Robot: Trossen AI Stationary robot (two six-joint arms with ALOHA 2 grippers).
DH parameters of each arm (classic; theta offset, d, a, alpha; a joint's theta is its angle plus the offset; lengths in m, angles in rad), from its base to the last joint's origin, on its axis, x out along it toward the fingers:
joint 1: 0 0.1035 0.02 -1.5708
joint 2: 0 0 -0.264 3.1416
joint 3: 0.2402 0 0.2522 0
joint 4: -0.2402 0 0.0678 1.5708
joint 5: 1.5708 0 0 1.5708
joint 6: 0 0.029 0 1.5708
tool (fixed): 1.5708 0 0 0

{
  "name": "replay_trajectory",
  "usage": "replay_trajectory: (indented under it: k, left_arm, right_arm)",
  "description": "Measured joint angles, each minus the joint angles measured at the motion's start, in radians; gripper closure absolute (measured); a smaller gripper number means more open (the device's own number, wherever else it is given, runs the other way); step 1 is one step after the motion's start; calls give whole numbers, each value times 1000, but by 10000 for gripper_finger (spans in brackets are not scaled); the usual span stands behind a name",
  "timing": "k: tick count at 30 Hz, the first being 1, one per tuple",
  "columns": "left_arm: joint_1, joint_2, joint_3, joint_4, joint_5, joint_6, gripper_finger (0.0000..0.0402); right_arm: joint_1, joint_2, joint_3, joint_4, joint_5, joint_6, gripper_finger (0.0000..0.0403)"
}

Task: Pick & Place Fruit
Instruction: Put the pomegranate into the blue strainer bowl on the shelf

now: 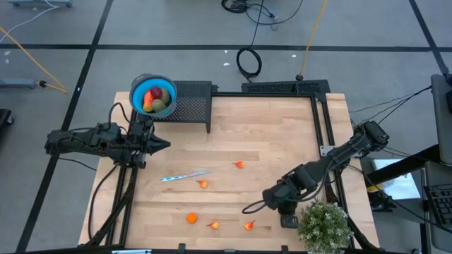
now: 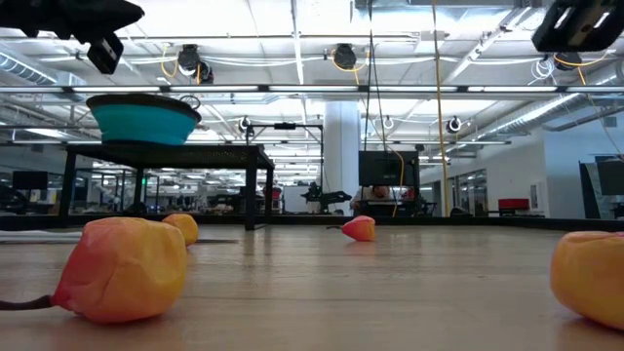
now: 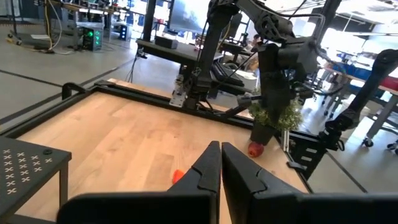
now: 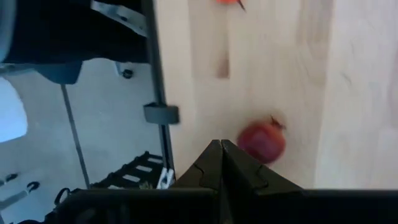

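Note:
Several small orange fruits (image 1: pixel 203 184) lie loose on the wooden table (image 1: pixel 282 127); in the low view, two of them (image 2: pixel 127 268) (image 2: pixel 590 273) sit close to the camera. More fruit (image 1: pixel 154 99) fills the blue bowl (image 1: pixel 169 86) on a black stand at the far left. A dark red fruit (image 4: pixel 262 142) rests on the table just beyond my right gripper (image 4: pixel 221 146), which is shut, slants down above the near right part of the table (image 1: pixel 247 209) and holds nothing. My left gripper (image 1: pixel 164 144) is shut and level near the bowl.
A slim silver knife (image 1: pixel 185 176) lies mid-table. A potted plant (image 1: pixel 325 226) stands at the near right corner beside my right arm. A black frame (image 1: pixel 318 120) runs along the table's far and right edges. The perforated black stand (image 1: pixel 192 106) carries the bowl.

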Motion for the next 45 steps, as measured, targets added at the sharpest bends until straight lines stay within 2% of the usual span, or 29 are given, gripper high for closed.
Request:
replay_trajectory:
  k: [3, 7, 21, 28, 32, 41, 45]
  left_arm:
    - [0, 0, 0, 0, 0, 1, 386]
    - [0, 0, 0, 0, 0, 1, 394]
    - [0, 0, 0, 0, -1, 1, 385]
    - [0, 0, 0, 0, -1, 0, 398]
    - [0, 0, 0, 0, -1, 0, 386]
    - [0, 0, 0, 0, -1, -1, 381]
    - [0, 0, 0, 0, -1, -1, 380]
  right_arm:
    - [0, 0, 0, -42, 0, 29, 397]
    - [-2, 0, 0, -56, 0, 70, 366]
    - [-2, 0, -7, -56, 0, 177, 183]
    - [-2, 0, -75, -33, -26, 217, 116]
    - [-2, 0, -111, -26, -55, 218, 104]
    - [1, 0, -179, 140, -76, 243, 107]
    - [0, 0, -212, 158, -74, 291, 108]
